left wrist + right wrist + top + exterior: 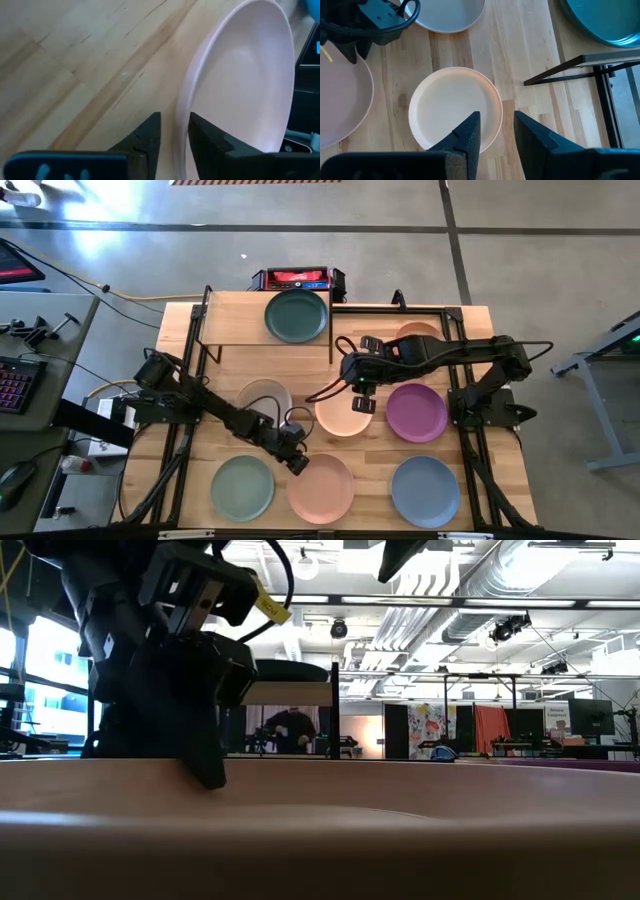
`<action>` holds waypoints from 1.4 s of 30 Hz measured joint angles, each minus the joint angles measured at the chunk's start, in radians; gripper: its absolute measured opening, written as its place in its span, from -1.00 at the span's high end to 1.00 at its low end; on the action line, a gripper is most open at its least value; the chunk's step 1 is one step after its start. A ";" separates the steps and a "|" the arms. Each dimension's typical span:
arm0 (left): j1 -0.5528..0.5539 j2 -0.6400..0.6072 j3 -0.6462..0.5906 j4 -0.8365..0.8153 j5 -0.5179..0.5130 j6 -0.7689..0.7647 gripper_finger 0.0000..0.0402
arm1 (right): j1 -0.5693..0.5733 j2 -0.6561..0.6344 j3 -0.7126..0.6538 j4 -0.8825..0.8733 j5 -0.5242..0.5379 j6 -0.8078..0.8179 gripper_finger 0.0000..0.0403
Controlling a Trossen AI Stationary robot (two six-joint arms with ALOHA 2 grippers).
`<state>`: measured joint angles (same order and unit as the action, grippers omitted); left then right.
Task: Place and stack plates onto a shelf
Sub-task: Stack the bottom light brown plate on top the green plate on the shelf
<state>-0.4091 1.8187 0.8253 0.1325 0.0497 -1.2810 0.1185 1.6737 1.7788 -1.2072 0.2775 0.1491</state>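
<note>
The pink plate (322,490) lies flat near the table's near edge and fills the bottom of the low view (320,840). My left gripper (297,463) is at its far-left rim and is closing on it (175,122). My right gripper (362,402) hovers open above the peach plate (340,418), which lies flat at mid-table. In the right wrist view the fingers (497,122) stand over that plate's rim (452,107), well clear of it. The shelf (235,330) stands at the far edge with a teal plate (296,316) on its board. My left gripper has the pink plate's far-left rim (181,107) between its two fingers, one finger (210,142) inside the dish and one (147,137) outside. The fingers slant down from the table's left and far side. The plate rests on the table.
Other plates lie flat on the table: beige (265,398), purple (416,412), sage green (242,486), blue (425,490), and another peach one (418,333) under my right arm. The shelf's left half is bare. Black frame rails (470,310) run along the table's sides.
</note>
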 joint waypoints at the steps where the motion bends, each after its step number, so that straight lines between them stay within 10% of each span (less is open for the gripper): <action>1: 0.000 0.000 0.000 0.002 -0.002 0.000 0.65 | 0.000 0.000 0.000 0.000 0.000 0.000 0.52; 21: 0.006 -0.070 -0.002 -0.017 -0.029 0.044 0.99 | 0.000 0.000 0.000 0.002 0.006 -0.020 0.52; 42: 0.112 -0.561 -0.002 -0.697 -0.332 0.108 0.99 | -0.030 0.050 -0.001 0.203 -0.001 -0.018 0.26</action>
<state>-0.2975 1.2573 0.8238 -0.5644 -0.2823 -1.1730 0.0886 1.7237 1.7782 -1.0045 0.2763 0.1308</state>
